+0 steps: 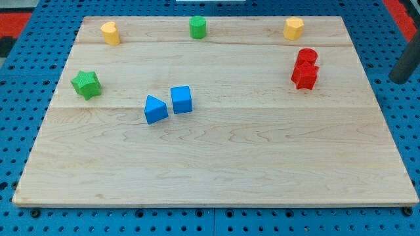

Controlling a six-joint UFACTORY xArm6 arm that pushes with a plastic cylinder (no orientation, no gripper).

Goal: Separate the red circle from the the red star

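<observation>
Your rod [405, 65] pokes in at the view's right edge, cut off, but you can see my tip. Well to its left, red star [304, 75] touches red circle [306, 57] just behind it, near the board's [216, 164] right edge. No writing shows.

Red circle [306, 56] touching red star [305, 75]
</observation>
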